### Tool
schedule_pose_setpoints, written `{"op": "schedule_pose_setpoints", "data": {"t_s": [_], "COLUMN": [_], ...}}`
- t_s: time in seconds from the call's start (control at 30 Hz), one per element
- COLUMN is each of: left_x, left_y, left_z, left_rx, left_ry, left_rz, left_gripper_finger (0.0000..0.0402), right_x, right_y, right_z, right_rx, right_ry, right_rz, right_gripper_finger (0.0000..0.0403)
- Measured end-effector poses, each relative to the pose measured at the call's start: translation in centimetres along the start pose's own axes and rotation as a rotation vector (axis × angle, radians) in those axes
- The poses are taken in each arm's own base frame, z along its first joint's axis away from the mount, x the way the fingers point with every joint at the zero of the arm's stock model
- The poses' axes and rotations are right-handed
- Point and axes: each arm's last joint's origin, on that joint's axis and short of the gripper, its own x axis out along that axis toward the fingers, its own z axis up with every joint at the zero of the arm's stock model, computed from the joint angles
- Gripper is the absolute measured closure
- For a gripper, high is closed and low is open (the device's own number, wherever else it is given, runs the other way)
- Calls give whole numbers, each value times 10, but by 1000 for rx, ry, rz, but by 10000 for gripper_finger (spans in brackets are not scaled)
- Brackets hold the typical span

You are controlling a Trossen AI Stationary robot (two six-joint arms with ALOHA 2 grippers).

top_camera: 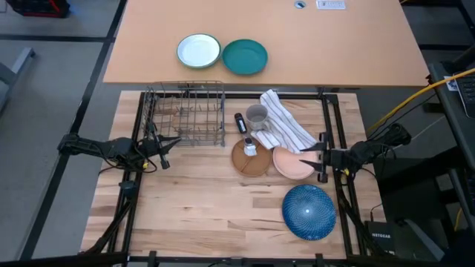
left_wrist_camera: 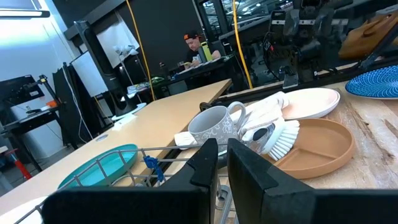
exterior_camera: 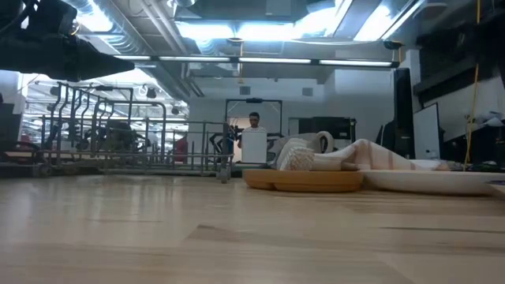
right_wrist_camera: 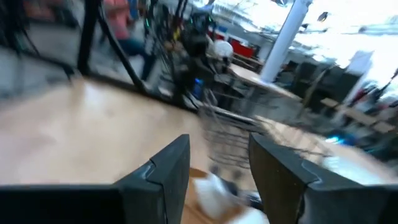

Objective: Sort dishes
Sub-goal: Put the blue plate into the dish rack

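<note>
Three dishes lie on the wooden table. The brown wooden plate (top_camera: pixel 251 159) (left_wrist_camera: pixel 320 146) sits at the middle with a white dish brush (top_camera: pixel 250 145) lying in it. The salmon-pink plate (top_camera: pixel 292 164) (left_wrist_camera: pixel 314 102) is right beside it. The dark blue dotted plate (top_camera: pixel 309 212) lies nearer the front. My right gripper (top_camera: pixel 310 157) (right_wrist_camera: pixel 219 180) is open and level above the pink plate's right rim, with nothing between its fingers. My left gripper (top_camera: pixel 167 150) (left_wrist_camera: pixel 222 168) is shut and empty beside the wire rack's near corner.
A wire dish rack (top_camera: pixel 189 115) stands at the back left. A grey mug (top_camera: pixel 257 116) and a striped towel (top_camera: pixel 286 126) lie behind the plates. A white green-rimmed plate (top_camera: pixel 199 51) and a teal plate (top_camera: pixel 245 57) rest on the far table. Bare wood stretches at the front left.
</note>
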Motion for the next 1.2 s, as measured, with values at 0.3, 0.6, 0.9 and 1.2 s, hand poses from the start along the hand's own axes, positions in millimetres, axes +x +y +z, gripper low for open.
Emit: {"op": "schedule_pose_setpoints", "data": {"t_s": [0.3,0.6,0.9,1.2], "left_x": [0,0,0,0], "left_y": [0,0,0,0], "left_z": [0,0,0,0], "left_rx": [0,0,-55,-536], "left_ry": [0,1,-2,-2], "left_rz": [0,0,-6,-14], "left_gripper_finger": [373,373,373,373], "right_x": [8,16,30,48], "right_y": [7,8,-1,0], "right_z": [-1,10,63,96], "right_rx": [196,192,88,119], "right_ry": [33,137,347,828], "right_rz": [81,95,148,194], "right_gripper_finger": [235,235,235,235]}}
